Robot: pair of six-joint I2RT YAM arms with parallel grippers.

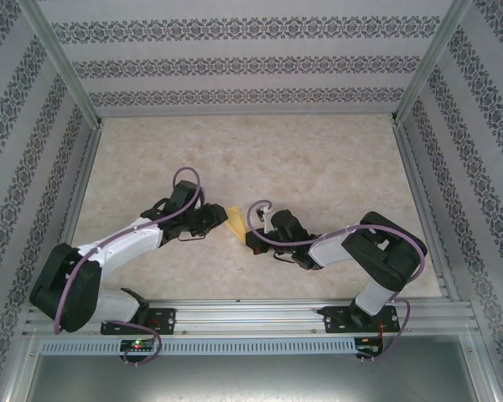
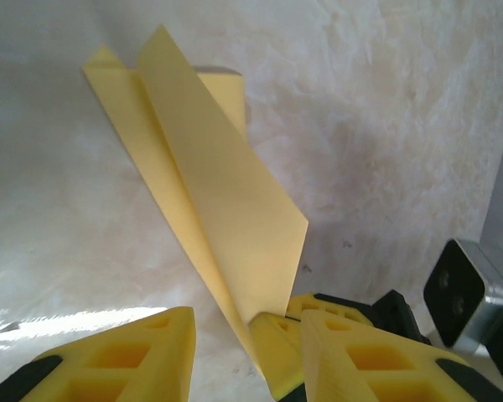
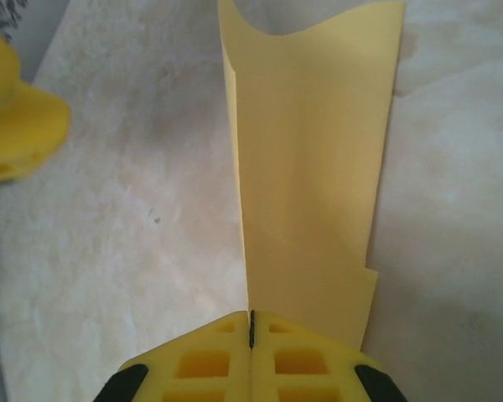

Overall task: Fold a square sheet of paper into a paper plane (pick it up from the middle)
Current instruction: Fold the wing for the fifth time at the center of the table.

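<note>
Pinching the near end of the folded paper (image 3: 314,167), the right gripper (image 3: 251,325) has its two fingers pressed tight together, with only a thin dark seam between them, and the paper runs out from that seam over the table (image 1: 318,159). The left gripper (image 2: 245,347) has its two fingers spread apart. The narrow end of the paper lies beyond them, at the right gripper, and nothing is between them. That makes four fingers in all, each a blocky yellow plastic wedge with square hollow pockets and a black base. There is one piece of paper: thin, plain, matte yellow-orange, folded lengthwise into a long narrow shape with sharp creases and overlapping layers. From the left wrist it shows two pointed corners at its far end and one broad flap standing up off the rest. From the right wrist its far edge dips in a shallow curve and a small step notches its lower right edge. From above it is a small yellow wedge at the middle of the table, between the two grippers. The table is smooth, pale beige with faint marbling. Two arms, the left arm (image 1: 117,243) and the right arm (image 1: 352,247), both white and black, stand on one ribbed metal rail (image 1: 251,316). Three walls (image 1: 235,67) carry white paper with grey floral bands.
</note>
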